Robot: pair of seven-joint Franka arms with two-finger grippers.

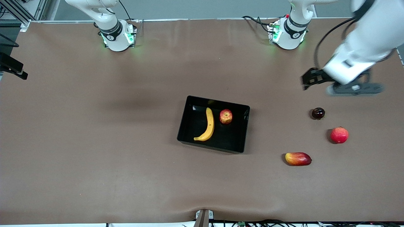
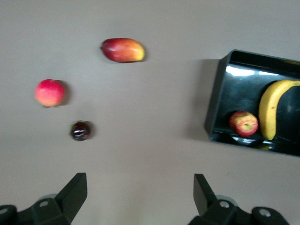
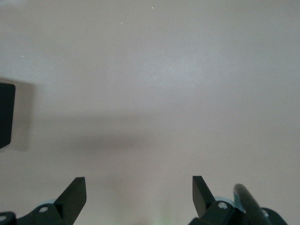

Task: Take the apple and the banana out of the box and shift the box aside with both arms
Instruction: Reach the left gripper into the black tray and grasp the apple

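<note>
The black tray (image 1: 184,123) sits mid-table. The yellow banana (image 1: 208,125) and the small red apple with yellow blotches (image 1: 226,116) lie inside it, side by side and apart. The left wrist view shows the tray (image 2: 214,101), banana (image 2: 269,110) and apple (image 2: 243,123) too. My left gripper (image 1: 307,80) is open and empty in the air, over bare table toward the left arm's end; its own view shows it open (image 2: 139,183). My right gripper (image 3: 139,183) is open and empty over bare table, with a corner of the tray (image 3: 5,115) at the edge of its view. It is partly in the front view, at the left edge.
Three loose fruits lie on the table toward the left arm's end: a dark round one (image 1: 318,113), a plain red round one (image 1: 339,135) and an oblong red-yellow one (image 1: 298,158). The left wrist view shows them as well: dark (image 2: 80,131), red (image 2: 49,93), oblong (image 2: 123,50).
</note>
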